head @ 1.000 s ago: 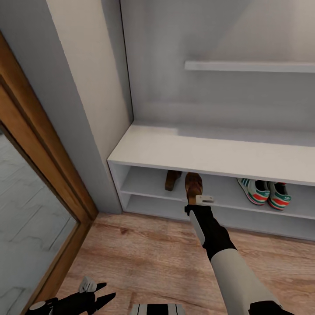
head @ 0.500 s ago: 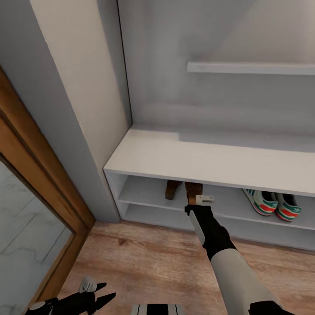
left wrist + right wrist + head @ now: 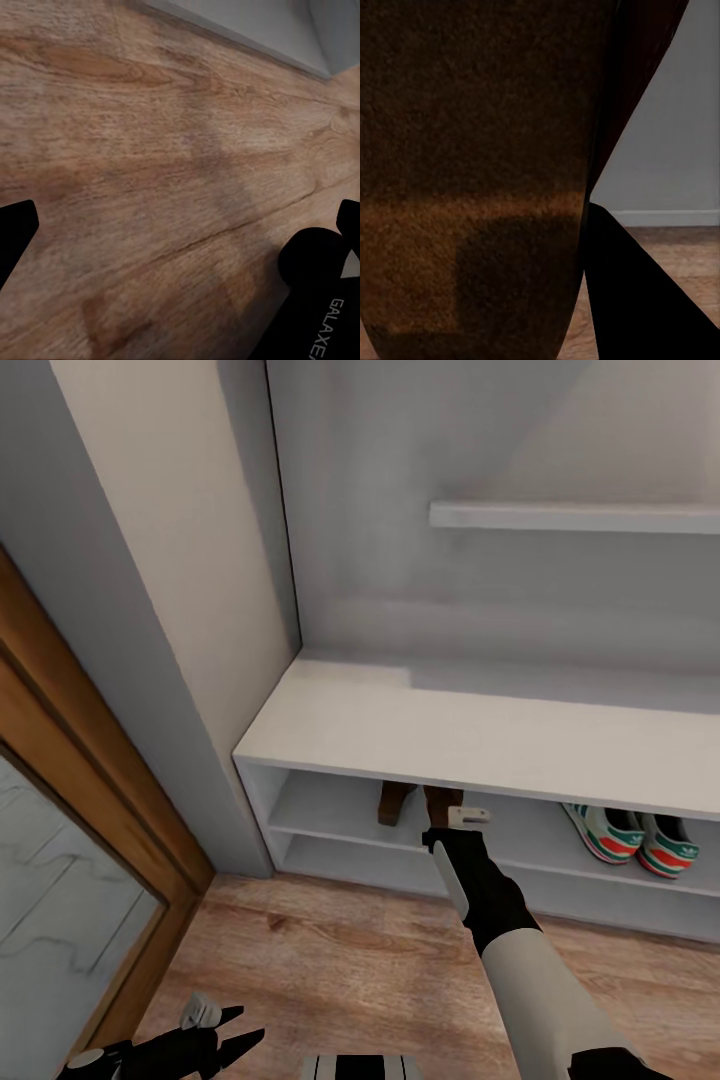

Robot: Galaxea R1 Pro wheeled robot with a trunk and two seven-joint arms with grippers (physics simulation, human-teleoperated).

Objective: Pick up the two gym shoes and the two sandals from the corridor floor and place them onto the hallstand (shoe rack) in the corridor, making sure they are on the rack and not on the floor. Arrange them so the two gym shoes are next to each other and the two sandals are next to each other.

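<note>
The hallstand (image 3: pixel 450 730) is a light-grey bench with a wall shelf (image 3: pixel 575 515) above it. My right arm reaches under its top to the inner shelf. There my right gripper (image 3: pixel 445 810) is shut on a brown sandal (image 3: pixel 441 800), which looms large and dark in the right wrist view (image 3: pixel 472 180) beside one black finger (image 3: pixel 637 300). The other sandal (image 3: pixel 393 801) stands just left of it on the same shelf. The two gym shoes (image 3: pixel 640 838) sit side by side further right on that shelf. My left gripper (image 3: pixel 235 1032) hangs open low over the corridor floor (image 3: pixel 150 135).
A wood-framed glass door (image 3: pixel 70 880) lines the left side, with a grey wall corner (image 3: pixel 200 690) between it and the hallstand. Wood-plank floor (image 3: pixel 330 960) lies in front of the bench.
The camera has shifted and the hallstand sits differently in the picture. The held sandal now lies deeper under the bench top, closer beside the other sandal. The left gripper is unchanged.
</note>
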